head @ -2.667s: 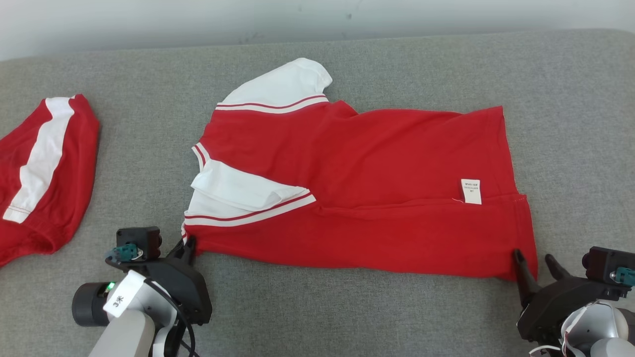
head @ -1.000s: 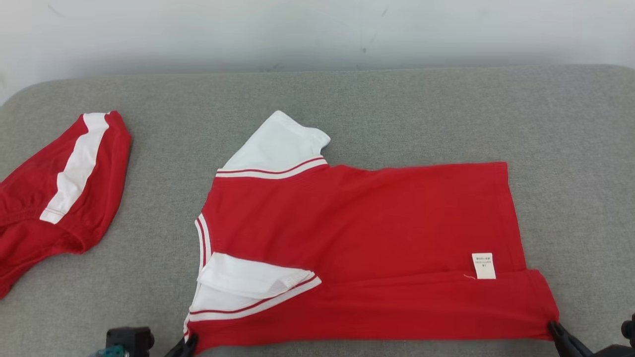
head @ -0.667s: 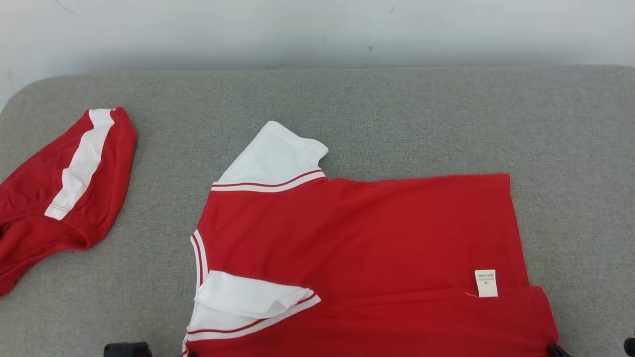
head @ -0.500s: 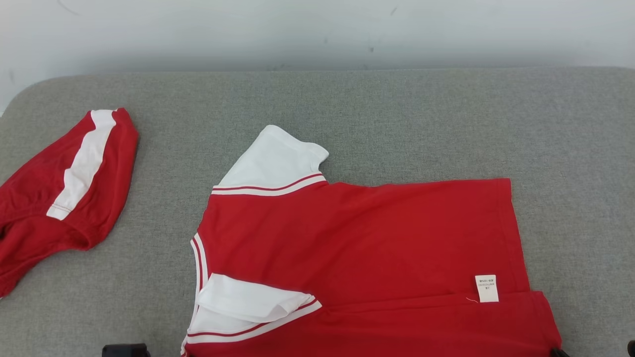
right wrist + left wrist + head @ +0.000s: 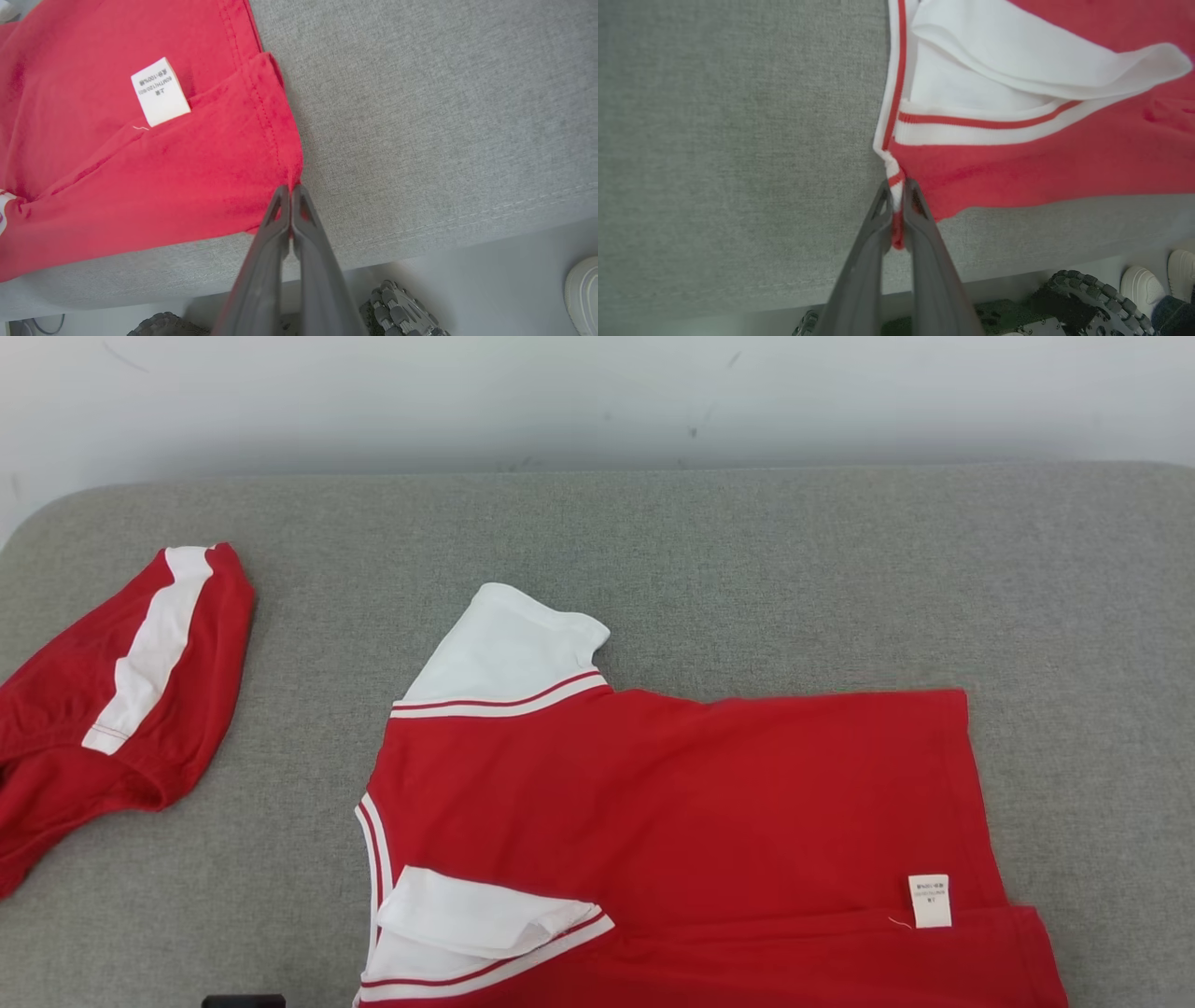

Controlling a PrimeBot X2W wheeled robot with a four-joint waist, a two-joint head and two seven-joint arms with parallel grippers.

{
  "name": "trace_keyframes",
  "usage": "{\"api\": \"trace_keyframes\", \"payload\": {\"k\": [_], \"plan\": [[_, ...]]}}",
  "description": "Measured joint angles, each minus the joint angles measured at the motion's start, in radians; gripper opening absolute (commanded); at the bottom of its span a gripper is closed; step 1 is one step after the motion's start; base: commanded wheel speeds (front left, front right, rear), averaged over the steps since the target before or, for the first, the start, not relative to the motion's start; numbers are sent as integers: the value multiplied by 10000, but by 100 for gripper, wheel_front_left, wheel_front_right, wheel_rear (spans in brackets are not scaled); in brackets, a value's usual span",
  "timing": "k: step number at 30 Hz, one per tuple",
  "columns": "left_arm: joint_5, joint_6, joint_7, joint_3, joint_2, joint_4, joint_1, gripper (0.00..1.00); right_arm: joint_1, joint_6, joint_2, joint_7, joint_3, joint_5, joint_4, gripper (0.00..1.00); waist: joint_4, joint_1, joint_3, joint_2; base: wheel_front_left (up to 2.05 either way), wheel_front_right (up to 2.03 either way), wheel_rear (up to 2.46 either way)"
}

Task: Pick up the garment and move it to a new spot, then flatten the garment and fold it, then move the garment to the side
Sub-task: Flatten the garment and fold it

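Garment (image 5: pixel 672 821) is lying flat at the grey pad's (image 5: pixel 747 569) near edge. Left gripper (image 5: pixel 896 198) is pinching its collar-side corner, right gripper (image 5: pixel 290 196) its hem corner. Soft, light, limp knit, so corners are looking like the right holds.

Soft, matt knit cloth on the garment (image 5: pixel 672 803), red and white. The desk (image 5: pixel 747 569) wears a coarse grey woven fabric, and the label (image 5: pixel 930 901) looks smooth, papery.
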Motion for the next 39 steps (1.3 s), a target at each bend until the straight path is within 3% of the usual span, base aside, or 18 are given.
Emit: {"api": "trace_keyframes", "payload": {"k": [7, 8, 9, 10, 19, 21, 24, 29, 39], "plan": [[-77, 56, 349, 42, 48, -182, 231, 0, 131, -88, 44, 245, -182, -44, -228, 0, 9, 0, 40, 0, 0, 0, 0], [-77, 61, 389, 59, 48, -184, 232, 2, 115, -98, 73, 247, -199, -82, -228, 38, 13, 0, 45, 1, 0, 0, 0], [-77, 84, 407, 67, 48, -190, 232, 54, 95, -100, 98, 255, -207, -90, -226, 100, 17, 0, 50, 1, 0, 0, 0], [-79, 84, 443, 67, 46, -186, 232, 100, 84, -102, 125, 286, -194, -92, -221, 100, 21, 0, 55, 1, 0, 0, 0], [-424, 174, 863, 176, -163, -82, 262, 100, -358, -132, 221, 422, -52, -245, -109, 100, 96, 0, 6, 0, 0, 0, 0], [-397, 188, 794, 510, -130, -146, 262, 100, -453, -117, -4, 318, -2, -518, -213, 100, 153, 0, -83, 0, 0, 0, 0], [-244, 272, 307, 980, -198, -368, -53, 100, -1179, -84, -144, -117, -35, -713, -426, 100, 208, 0, -197, 0, 0, 0, 0], [221, 272, -445, 920, -696, -823, -1478, 100, -2623, -13, -153, -936, 107, -1168, -489, 100, 276, 0, -433, 1, 0, 0, 0], [1609, 272, -2232, 403, -1241, -199, -3389, 100, -4621, -88, 602, -2796, 1103, -2207, 1298, 100, 261, 0, -1041, 1, 0, 0, 0]]}}
